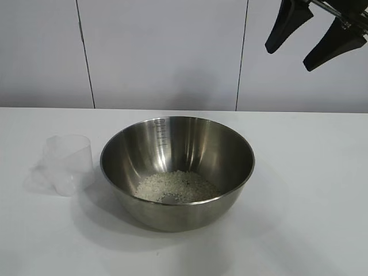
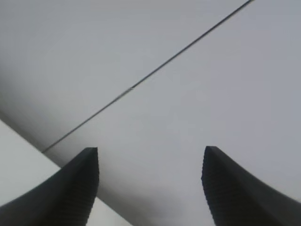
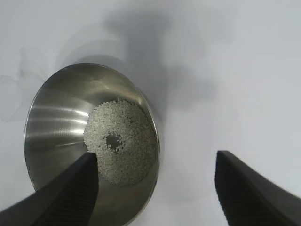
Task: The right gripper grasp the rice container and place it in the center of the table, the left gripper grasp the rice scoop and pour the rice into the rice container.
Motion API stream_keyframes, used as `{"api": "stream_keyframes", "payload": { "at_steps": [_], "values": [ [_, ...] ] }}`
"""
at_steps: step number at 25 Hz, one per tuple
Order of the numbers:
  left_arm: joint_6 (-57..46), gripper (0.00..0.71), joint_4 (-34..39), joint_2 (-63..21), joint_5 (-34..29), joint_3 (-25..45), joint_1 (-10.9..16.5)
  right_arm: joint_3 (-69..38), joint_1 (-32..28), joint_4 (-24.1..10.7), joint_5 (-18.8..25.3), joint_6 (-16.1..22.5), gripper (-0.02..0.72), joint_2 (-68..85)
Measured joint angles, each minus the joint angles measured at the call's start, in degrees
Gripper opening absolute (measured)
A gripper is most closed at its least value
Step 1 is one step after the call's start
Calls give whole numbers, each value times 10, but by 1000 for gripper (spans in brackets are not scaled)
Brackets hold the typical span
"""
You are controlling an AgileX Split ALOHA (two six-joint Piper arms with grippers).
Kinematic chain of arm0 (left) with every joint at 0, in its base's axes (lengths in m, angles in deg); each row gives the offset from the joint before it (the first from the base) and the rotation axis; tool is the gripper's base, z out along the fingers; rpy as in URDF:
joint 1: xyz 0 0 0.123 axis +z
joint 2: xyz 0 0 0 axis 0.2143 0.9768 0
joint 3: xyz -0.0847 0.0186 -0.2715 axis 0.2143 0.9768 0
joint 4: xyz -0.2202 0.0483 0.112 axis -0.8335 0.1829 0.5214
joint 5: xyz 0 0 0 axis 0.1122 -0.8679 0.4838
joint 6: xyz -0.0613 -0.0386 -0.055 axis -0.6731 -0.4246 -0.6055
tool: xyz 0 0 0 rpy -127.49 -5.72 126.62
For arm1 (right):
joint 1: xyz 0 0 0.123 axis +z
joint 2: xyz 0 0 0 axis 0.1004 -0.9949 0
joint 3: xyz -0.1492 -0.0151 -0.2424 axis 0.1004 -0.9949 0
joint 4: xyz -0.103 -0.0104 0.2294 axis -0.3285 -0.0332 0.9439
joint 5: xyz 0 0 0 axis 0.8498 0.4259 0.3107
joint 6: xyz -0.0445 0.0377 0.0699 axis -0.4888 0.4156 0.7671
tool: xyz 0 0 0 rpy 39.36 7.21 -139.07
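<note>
The rice container [image 1: 190, 138], a shiny steel bowl, stands in the middle of the white table [image 1: 310, 190]. White rice [image 1: 175, 187] lies in a flat heap on its bottom. The rice scoop [image 1: 66, 161], a clear plastic cup, lies on its side on the table just left of the bowl, with no rice visible in it. My right gripper [image 1: 288, 57] hangs open and empty high above the table, up and to the right of the bowl. Its wrist view looks down on the bowl [image 3: 51, 127] and rice [image 3: 131, 150]. My left gripper [image 2: 150, 150] is open, empty and faces the wall.
A pale panelled wall [image 1: 161, 52] with dark vertical seams stands behind the table. Bare white tabletop stretches right of and in front of the bowl. A strip of the table [image 2: 19, 165] shows in the left wrist view.
</note>
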Motion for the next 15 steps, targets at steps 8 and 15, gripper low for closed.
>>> {"api": "stream_keyframes", "payload": {
  "at_steps": [8, 15],
  "values": [
    [0, 461, 385, 0, 160, -2, 0, 0, 0, 0, -4, -2, 486, 0],
    [-45, 461, 345, 0, 125, -32, 0, 0, 0, 0, -3, -2, 486, 0]
  ]
}}
